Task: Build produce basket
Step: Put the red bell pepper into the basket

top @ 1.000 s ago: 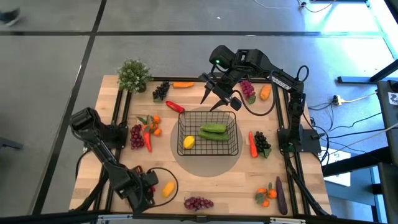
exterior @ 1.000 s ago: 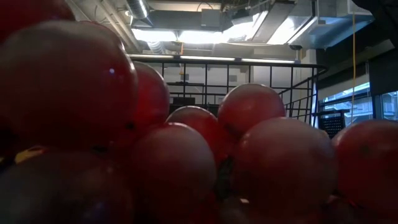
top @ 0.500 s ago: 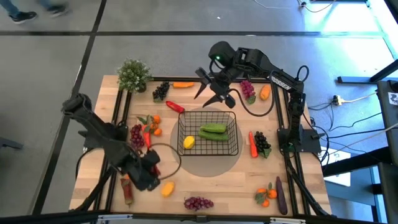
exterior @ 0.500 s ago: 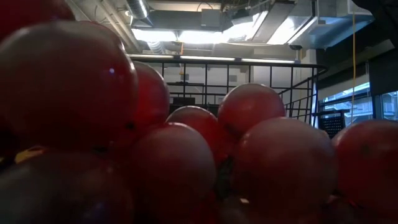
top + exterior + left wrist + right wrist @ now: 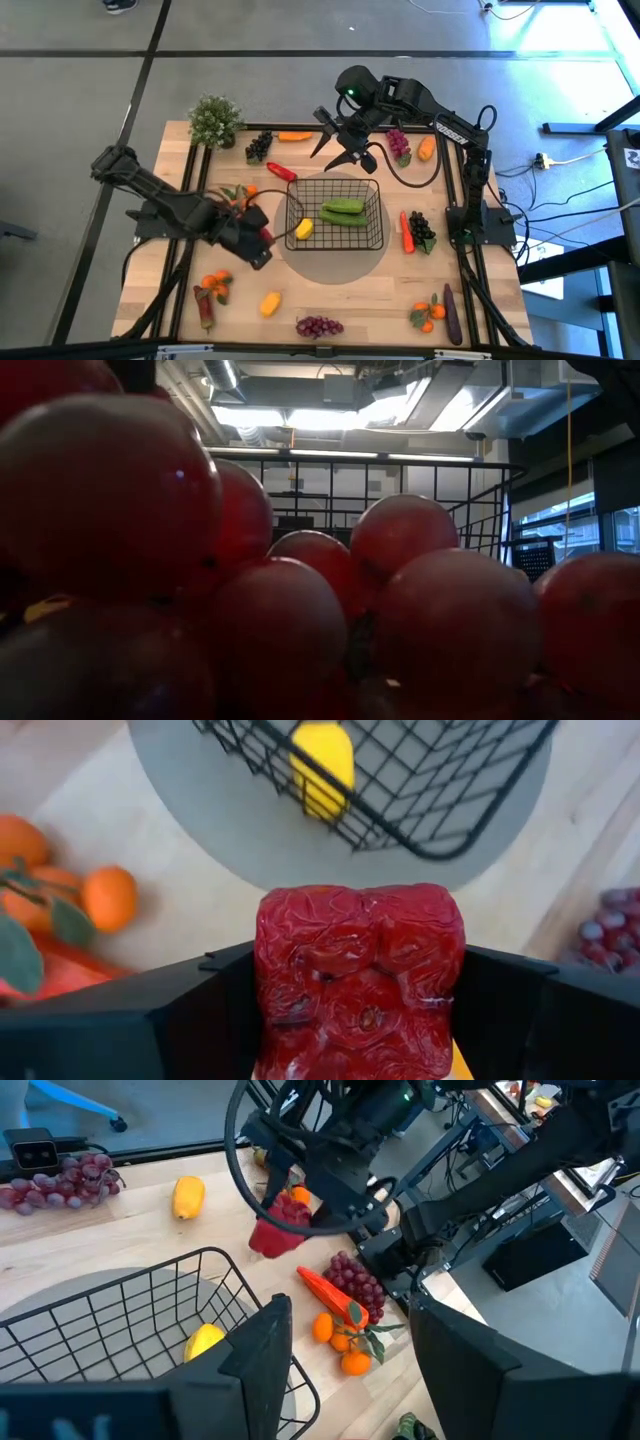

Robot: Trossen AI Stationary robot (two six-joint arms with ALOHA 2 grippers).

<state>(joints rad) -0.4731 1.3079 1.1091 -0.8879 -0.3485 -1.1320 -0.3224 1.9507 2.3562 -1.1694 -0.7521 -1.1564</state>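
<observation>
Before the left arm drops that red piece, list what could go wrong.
1. The left end effector holds the red piece outside the basket, near its left wall; an early release would likely land it on the grey mat.
2. The right end effector hangs open at the basket's far rim, so the arms could crowd each other.

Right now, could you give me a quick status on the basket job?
Left hand shut on red piece, beside basket. Right hand open, empty, above far rim. Nothing blocking.
</observation>
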